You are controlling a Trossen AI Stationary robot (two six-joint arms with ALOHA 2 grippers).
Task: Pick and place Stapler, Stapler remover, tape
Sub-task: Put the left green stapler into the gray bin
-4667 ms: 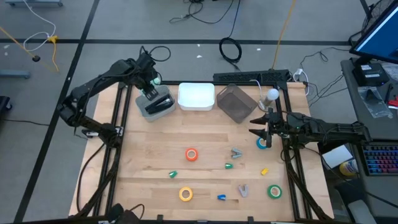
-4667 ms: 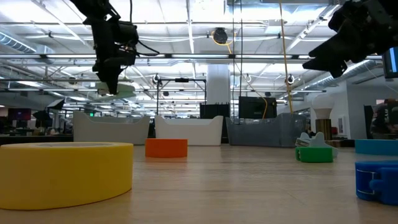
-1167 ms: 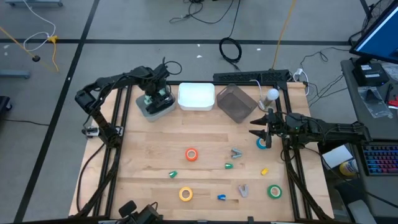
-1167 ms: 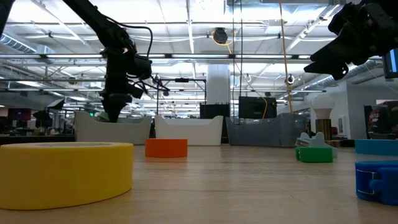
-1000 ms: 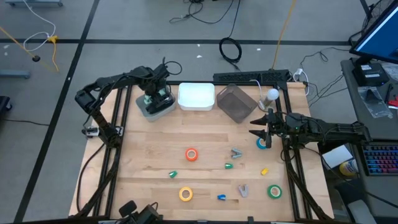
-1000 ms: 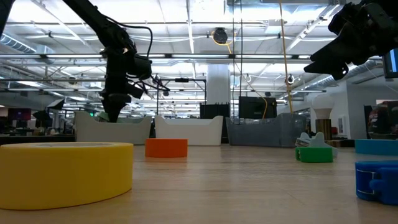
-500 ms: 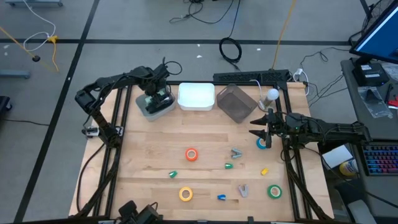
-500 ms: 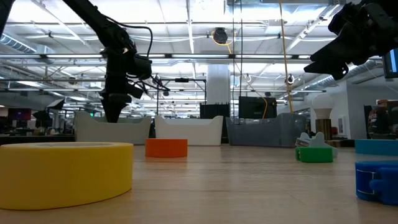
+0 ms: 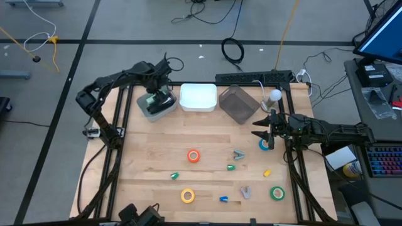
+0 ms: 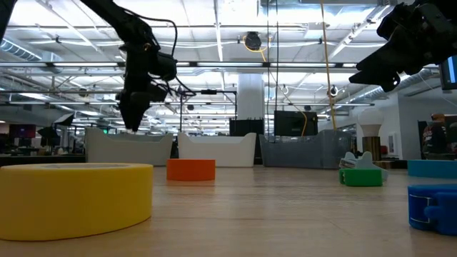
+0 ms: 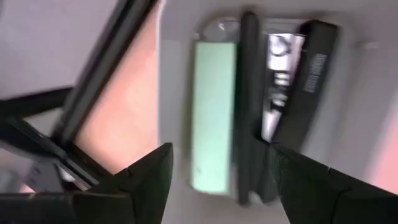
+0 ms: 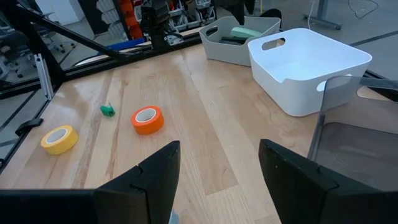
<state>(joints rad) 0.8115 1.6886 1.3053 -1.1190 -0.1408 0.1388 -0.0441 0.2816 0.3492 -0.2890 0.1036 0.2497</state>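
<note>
The left gripper hangs above the grey bin in the upper left of the high view, its arm bent back toward the table's left edge; its jaws are spread and grasp nothing. In the bin lies the stapler, pale green with a black part beside it. The right gripper waits at the right edge, jaws apart, over the blue tape roll.

The wooden table also carries a white bin and a dark bin along its far edge. Beyond, a large hall with ceiling lights.

The orange tape roll sits centre, yellow tape roll lower centre, green tape roll lower right.
</note>
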